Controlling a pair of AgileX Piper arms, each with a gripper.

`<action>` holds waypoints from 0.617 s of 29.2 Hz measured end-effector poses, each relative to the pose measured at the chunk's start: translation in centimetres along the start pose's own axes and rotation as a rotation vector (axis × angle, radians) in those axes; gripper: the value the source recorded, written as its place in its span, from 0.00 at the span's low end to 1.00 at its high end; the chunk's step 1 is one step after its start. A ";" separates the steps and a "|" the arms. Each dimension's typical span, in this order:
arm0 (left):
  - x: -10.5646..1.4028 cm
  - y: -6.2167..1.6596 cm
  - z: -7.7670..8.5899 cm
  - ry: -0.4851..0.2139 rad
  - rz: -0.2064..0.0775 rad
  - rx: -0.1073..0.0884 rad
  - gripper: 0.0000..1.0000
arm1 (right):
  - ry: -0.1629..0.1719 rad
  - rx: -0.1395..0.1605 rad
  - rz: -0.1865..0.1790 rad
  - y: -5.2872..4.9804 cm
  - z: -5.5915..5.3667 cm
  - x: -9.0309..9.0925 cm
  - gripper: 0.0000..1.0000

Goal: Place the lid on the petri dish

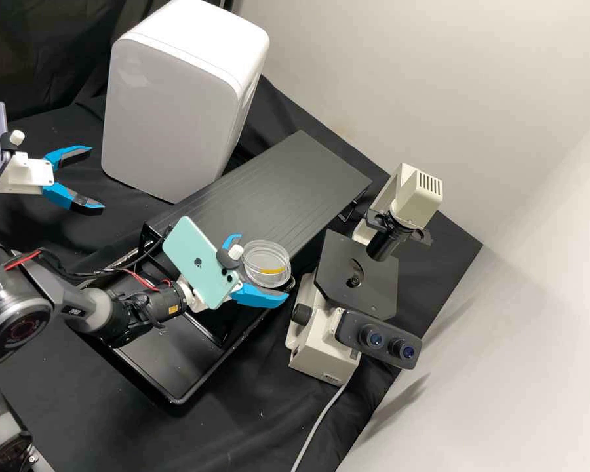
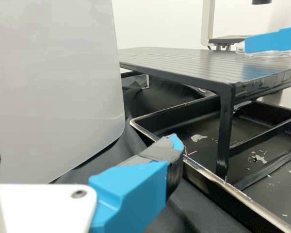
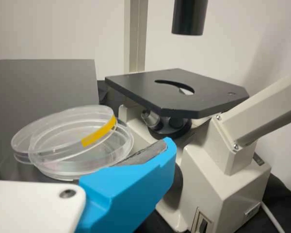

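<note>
A clear petri dish (image 1: 267, 262) with a yellow stripe sits on the near corner of the black raised shelf (image 1: 295, 183). In the right wrist view the dish (image 3: 43, 131) and the clear lid (image 3: 87, 162) overlap, offset from each other and not seated flush. My right gripper (image 1: 252, 270) straddles them, its blue fingers wide open. The left wrist view shows one finger (image 2: 274, 40) in front of the dish (image 2: 262, 51). My left gripper (image 1: 78, 178) hangs open and empty at the far left, beside the white box.
A tall white box (image 1: 183, 98) stands behind the shelf. A black tray (image 1: 177, 367) lies under the shelf. A microscope (image 1: 354, 295) stands just right of the dish, its black stage (image 3: 179, 94) close beyond the lid. A cable (image 1: 321, 419) trails toward the bench front.
</note>
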 end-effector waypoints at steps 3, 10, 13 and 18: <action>0.0 0.02 -0.1 0.008 0.002 -0.002 1.00 | -0.004 0.000 -0.005 -0.1 0.1 0.0 1.00; 0.0 0.04 -0.2 0.022 0.005 -0.008 1.00 | -0.006 0.001 -0.007 -0.1 0.1 0.0 1.00; 0.0 0.04 -0.2 0.022 0.005 -0.008 1.00 | -0.018 0.009 -0.019 -0.4 0.4 0.2 1.00; 0.0 0.04 -0.2 0.022 0.005 -0.008 1.00 | -0.016 0.042 -0.026 -0.5 0.4 0.2 0.00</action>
